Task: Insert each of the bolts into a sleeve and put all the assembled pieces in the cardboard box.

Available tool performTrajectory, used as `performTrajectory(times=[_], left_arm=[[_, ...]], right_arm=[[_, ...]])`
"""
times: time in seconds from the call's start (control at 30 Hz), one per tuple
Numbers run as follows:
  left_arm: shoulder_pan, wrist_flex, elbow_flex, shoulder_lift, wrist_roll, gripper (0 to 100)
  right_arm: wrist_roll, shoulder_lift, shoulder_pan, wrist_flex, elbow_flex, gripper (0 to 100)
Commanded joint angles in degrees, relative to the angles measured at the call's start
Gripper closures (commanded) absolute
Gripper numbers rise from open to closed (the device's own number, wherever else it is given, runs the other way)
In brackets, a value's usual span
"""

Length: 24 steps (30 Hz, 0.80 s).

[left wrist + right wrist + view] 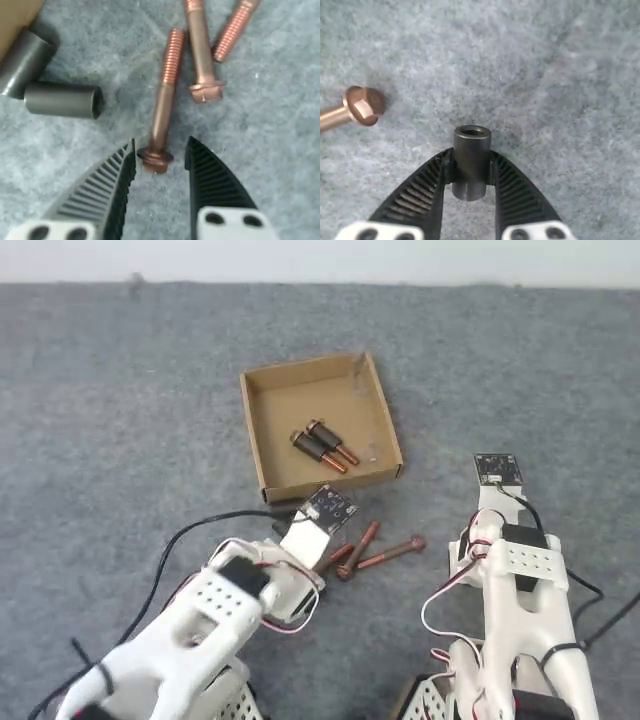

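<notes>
High view, looking down on a grey carpeted bench [120, 390]. A shallow cardboard box [252, 435] sits near the middle, open side up. Inside it lie two assembled pieces [320, 451], dark sleeves with copper bolt ends sticking out. They rest side by side near the box wall closest to the arms. Just outside that wall, loose copper bolts [388, 554] lie close together on the bench. The left arm [230, 610] comes in over them from the lower left. The right arm [520, 570] stands well apart from them, to the right.

Left wrist view: the left tool [161, 145] is partly open. Its two black ribbed jaws sit on either side of the flanged head of the nearest bolt [162, 100], which lies flat with its threaded end pointing away. Whether either jaw touches the head cannot be told. A second bolt [200, 50] and a third bolt [232, 30] lie just beyond it. Two empty sleeves lie on the bench to one side with their ends close together, one sleeve [62, 100] nearer the bolts and the other sleeve [22, 62] beside a corner of the box.

Right wrist view: the right tool [470, 155] is closed on a dark held sleeve [471, 140], gripping it across its middle, with its open end showing beyond the jaws. A copper bolt head [362, 106] rests on the bench nearby.
</notes>
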Motion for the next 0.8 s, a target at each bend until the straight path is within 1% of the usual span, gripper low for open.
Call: performTrajectory(times=[0.0, 0.2, 0.33, 0.4, 0.5, 0.6, 0.7, 0.77], left_arm=[[-0.3, -3.3, -6.5, 10.5, 1.3, 84], [-0.4, -3.3, -10.1, 19.0, 1.3, 84], [-0.2, 0.0, -11.1, 20.1, 0.8, 85], [-0.4, 2.0, -11.2, 20.2, -1.4, 85], [-0.6, 5.5, -11.4, 20.1, -7.6, 85], [-0.6, 6.9, -12.1, 20.1, -11.2, 90], [-0.2, 8.3, -12.7, 20.1, -12.1, 98], [-0.2, 8.4, -13.1, 20.1, -12.1, 99]], right_arm=[[0.8, -2.4, 0.9, -0.9, -0.2, 99.2], [0.9, -2.4, 0.9, -0.9, -0.2, 99.2], [0.9, -2.4, 0.9, -0.9, -0.2, 99.2], [0.9, -2.4, 0.8, -0.9, -0.2, 99.2], [0.9, -2.4, 0.8, -0.9, -0.2, 99.2], [0.9, -2.4, 0.9, -0.9, -0.2, 99.2], [0.9, -2.4, 0.9, -0.9, -0.2, 99.2], [0.9, -2.4, 0.9, -0.9, -0.2, 99.2]])
